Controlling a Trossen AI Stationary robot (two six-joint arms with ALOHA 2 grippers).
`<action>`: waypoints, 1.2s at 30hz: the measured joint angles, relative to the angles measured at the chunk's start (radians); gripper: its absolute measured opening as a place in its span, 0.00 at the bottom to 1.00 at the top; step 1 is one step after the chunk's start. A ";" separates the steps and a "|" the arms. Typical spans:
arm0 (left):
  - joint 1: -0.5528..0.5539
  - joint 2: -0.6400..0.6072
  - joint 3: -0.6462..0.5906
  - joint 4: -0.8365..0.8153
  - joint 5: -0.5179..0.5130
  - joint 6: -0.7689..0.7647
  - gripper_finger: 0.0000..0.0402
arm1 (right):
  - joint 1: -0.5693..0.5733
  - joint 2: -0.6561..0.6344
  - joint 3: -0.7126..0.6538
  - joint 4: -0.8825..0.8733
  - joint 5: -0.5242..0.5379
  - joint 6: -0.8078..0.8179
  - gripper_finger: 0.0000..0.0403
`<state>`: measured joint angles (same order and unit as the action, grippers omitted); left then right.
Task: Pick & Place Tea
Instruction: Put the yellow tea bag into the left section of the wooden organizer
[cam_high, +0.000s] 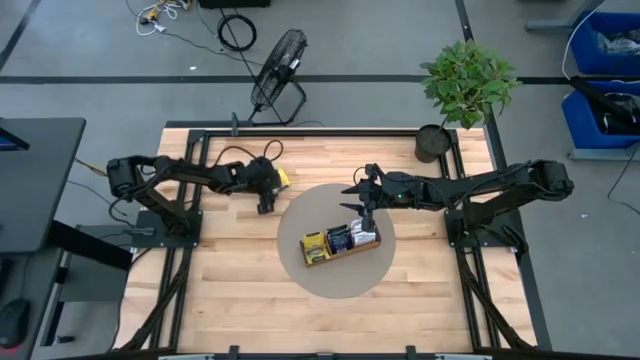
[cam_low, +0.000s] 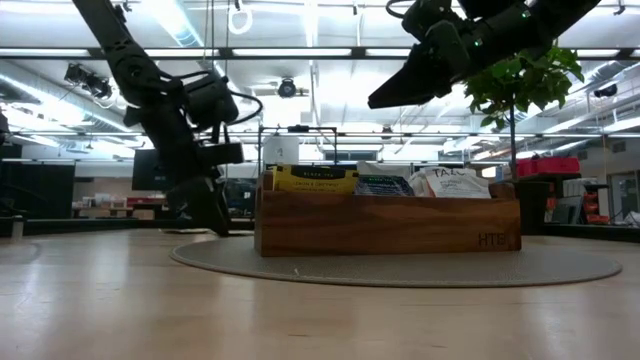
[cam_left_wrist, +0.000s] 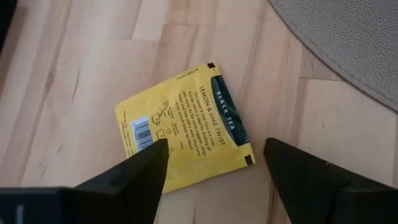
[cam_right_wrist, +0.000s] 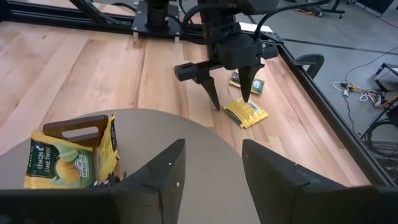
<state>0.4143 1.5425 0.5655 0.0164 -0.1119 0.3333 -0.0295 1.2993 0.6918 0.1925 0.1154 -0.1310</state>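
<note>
Left gripper (cam_right_wrist: 229, 98): fingers standing apart, hanging just over a yellow tea sachet (cam_left_wrist: 183, 126) lying flat on the table (cam_high: 230, 290), left of the round mat (cam_high: 300, 205). Right gripper (cam_high: 362, 205): fingers apart, hovering above the wooden tray (cam_high: 345, 252) holding more sachets.

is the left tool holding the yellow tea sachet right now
No, the left tool stands open above the yellow tea sachet, which lies flat on the wooden table between its fingers, untouched.
</note>
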 joint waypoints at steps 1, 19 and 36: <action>0.012 0.000 0.000 0.000 0.021 0.008 0.68 | 0.000 0.000 0.000 0.003 0.000 0.000 0.42; 0.087 0.107 0.043 -0.011 0.154 -0.008 0.18 | 0.000 -0.001 0.000 0.052 0.000 -0.016 0.42; 0.076 0.068 0.067 -0.033 0.210 -0.008 0.00 | 0.000 -0.001 0.000 0.046 0.000 -0.008 0.42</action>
<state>0.4907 1.6101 0.6323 -0.0170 0.0982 0.3256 -0.0296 1.2987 0.6918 0.2382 0.1151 -0.1394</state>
